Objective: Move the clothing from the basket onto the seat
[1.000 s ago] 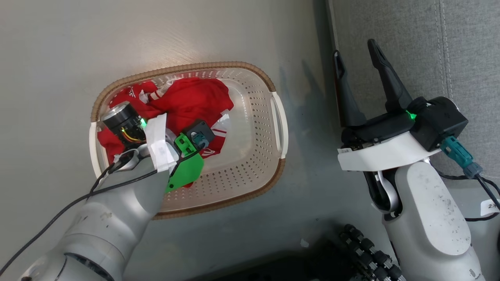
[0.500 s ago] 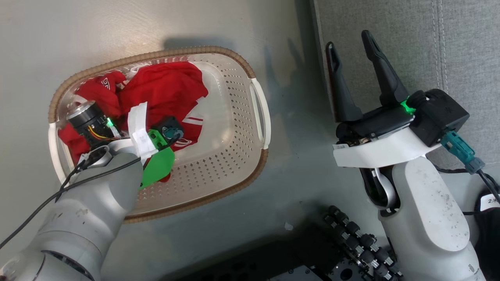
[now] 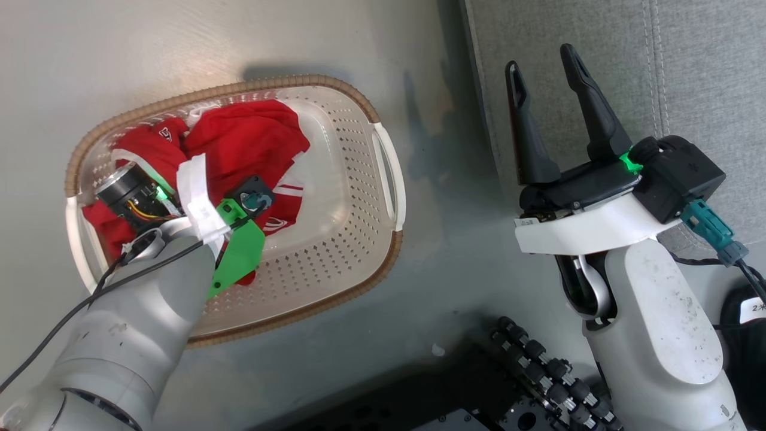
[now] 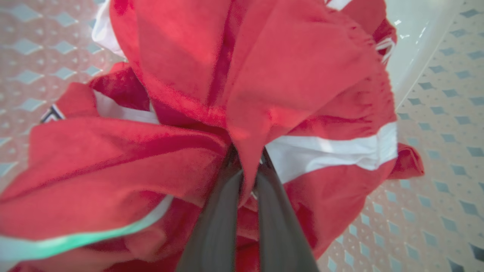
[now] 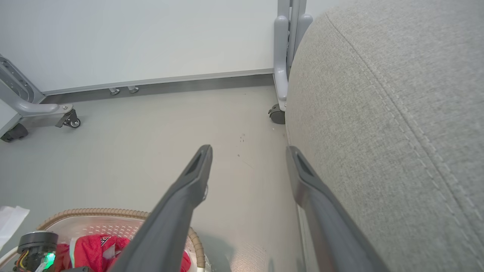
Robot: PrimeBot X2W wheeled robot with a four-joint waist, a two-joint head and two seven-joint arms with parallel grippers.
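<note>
Grab step: the left hand (image 4: 247, 160) pinches a fold of the red clothing (image 3: 251, 137), heaped in the left end of the basket (image 3: 353, 197) on the floor (image 3: 455, 257). The right hand (image 3: 538, 58) hangs spread and empty beside the seat (image 3: 706, 72). Next, likely: lift the clothing clear of the basket and carry it right.

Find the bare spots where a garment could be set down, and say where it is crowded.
Free: the seat beside the right gripper; the floor strip between basket and seat; the basket's bare right half. Crowded: its left half, where the left gripper pinches the clothing.
</note>
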